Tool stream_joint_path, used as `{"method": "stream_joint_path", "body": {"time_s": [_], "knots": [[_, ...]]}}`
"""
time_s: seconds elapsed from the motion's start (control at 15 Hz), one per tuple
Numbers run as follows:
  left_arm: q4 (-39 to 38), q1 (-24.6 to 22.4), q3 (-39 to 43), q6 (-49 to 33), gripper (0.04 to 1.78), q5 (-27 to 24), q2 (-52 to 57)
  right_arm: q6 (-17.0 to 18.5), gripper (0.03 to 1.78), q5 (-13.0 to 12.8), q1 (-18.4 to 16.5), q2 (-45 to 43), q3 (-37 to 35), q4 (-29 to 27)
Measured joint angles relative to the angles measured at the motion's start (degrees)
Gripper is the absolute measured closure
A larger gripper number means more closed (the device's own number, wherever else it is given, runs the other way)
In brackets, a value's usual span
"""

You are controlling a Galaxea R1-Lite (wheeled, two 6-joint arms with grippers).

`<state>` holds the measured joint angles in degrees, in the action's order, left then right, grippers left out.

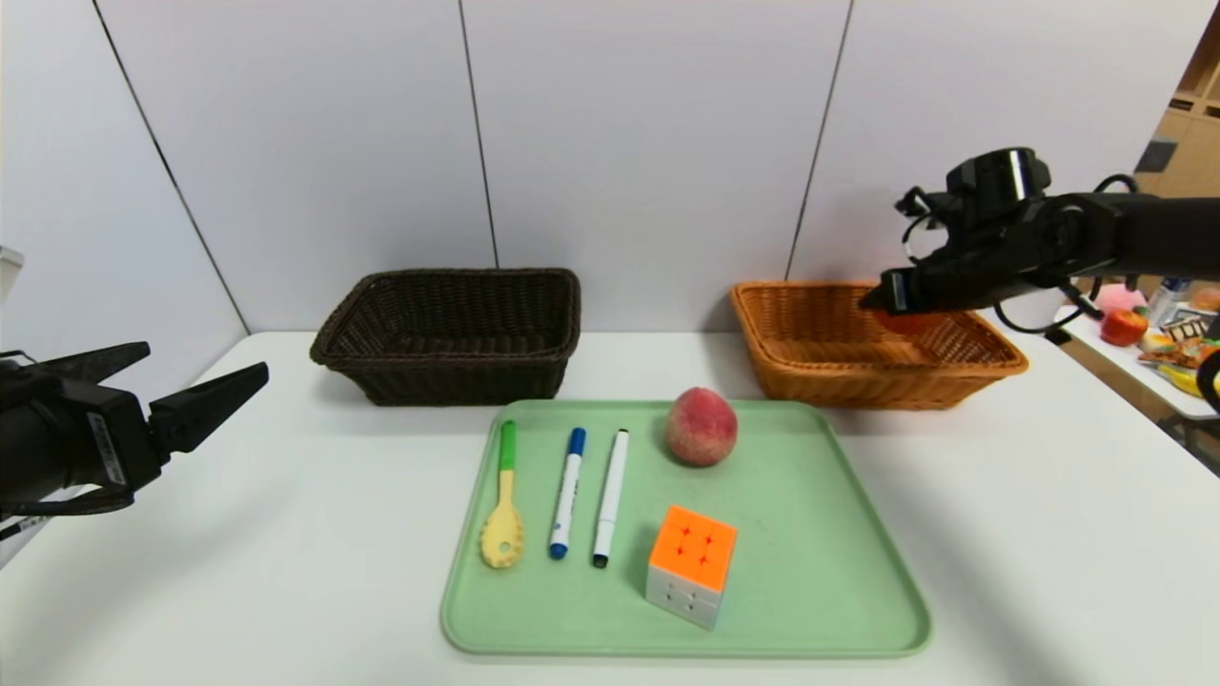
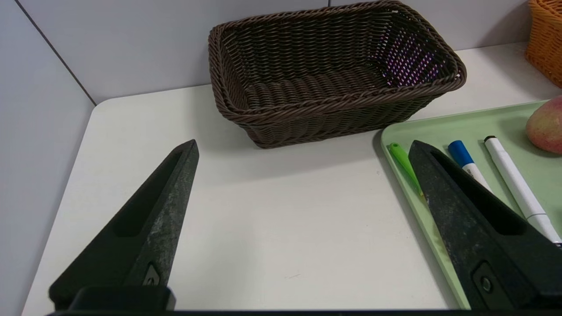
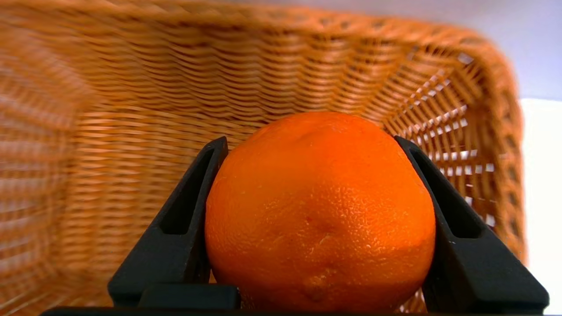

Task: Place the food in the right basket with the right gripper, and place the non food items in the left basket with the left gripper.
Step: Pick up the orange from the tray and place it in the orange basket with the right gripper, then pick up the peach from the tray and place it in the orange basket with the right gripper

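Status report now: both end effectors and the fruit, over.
Right end effector shut on round orange fruit, over orange wicker basket. Left end effector open, idle at table's left. Nothing in way.

Right gripper (image 3: pixel 311 145) clamped on an orange (image 3: pixel 320 210), one black finger against each side of the fruit. Fingers (image 3: pixel 184 219) spread wide by the fruit's width, tips reaching about to its widest part. Orange peel pitted and bright, filling the space between the fingers and hiding whatever lies directly beneath. Behind and around it, the woven inside of the orange wicker basket (image 3: pixel 131 109): far wall, both side walls and part of the floor. Basket rim (image 3: pixel 483 48) curving across one corner. Beyond that rim, a strip of white worktop (image 3: pixel 542 175) and a pale wall (image 3: pixel 505 17).
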<state>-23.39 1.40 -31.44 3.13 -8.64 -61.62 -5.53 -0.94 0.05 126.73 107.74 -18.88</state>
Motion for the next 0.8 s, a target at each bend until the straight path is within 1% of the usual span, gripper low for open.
{"method": "stream_joint_path", "body": {"time_s": [0.07,0.27,0.33,0.53,0.8], "knots": [[0.0,0.0,0.0,0.0,0.13,0.0,0.0,0.1,0.61,-0.8,0.0,1.6,0.3,0.0],[0.0,0.0,-0.2,-0.4,0.13,0.1,-0.1,0.4,0.6,-1.0,-0.1,4.4,0.4,0.1],[0.0,0.0,-0.4,-0.5,0.13,0.1,-0.2,0.4,0.53,-1.0,0.0,4.8,0.2,0.1],[0.0,0.0,-0.5,-0.5,0.13,0.1,-0.3,0.3,0.39,-1.0,0.2,4.9,-0.4,0.1],[0.0,0.0,-0.5,-0.6,0.13,0.1,-0.3,0.1,0.28,-0.9,0.9,2.0,-1.7,0.7]]}}
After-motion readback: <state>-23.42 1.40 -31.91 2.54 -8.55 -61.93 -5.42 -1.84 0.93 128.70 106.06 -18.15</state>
